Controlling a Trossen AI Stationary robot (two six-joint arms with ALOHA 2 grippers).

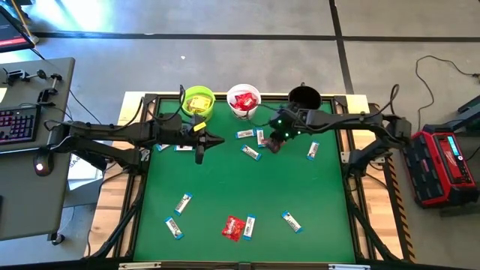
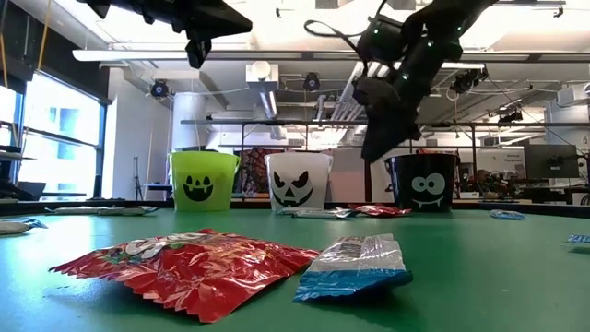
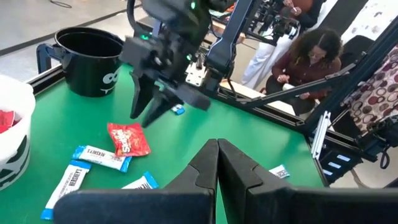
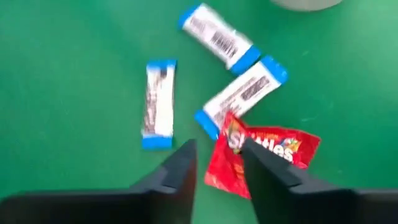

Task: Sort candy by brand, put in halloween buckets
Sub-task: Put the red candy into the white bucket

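Observation:
Three buckets stand in a row at the table's far edge: a lime green bucket [image 1: 198, 100] with yellow packets, a white bucket [image 1: 243, 100] with red packets, and a black bucket [image 1: 304, 97]. A red packet [image 4: 267, 152] lies flat on the green mat before the white and black buckets, beside several blue-and-white bars [image 4: 158, 102]. My right gripper [image 4: 217, 146] hangs open just above that packet [image 3: 127, 138], fingers slanting down and clear of it. My left gripper [image 3: 217, 149] is shut and empty, raised in front of the green bucket [image 1: 217, 140].
More bars lie scattered on the mat [image 1: 313, 150] [image 1: 183, 202] [image 1: 291, 221], and a red packet [image 1: 232, 227] lies beside a bar near the front edge. A black frame rims the table. A person [image 3: 311, 56] sits beyond the table's right side.

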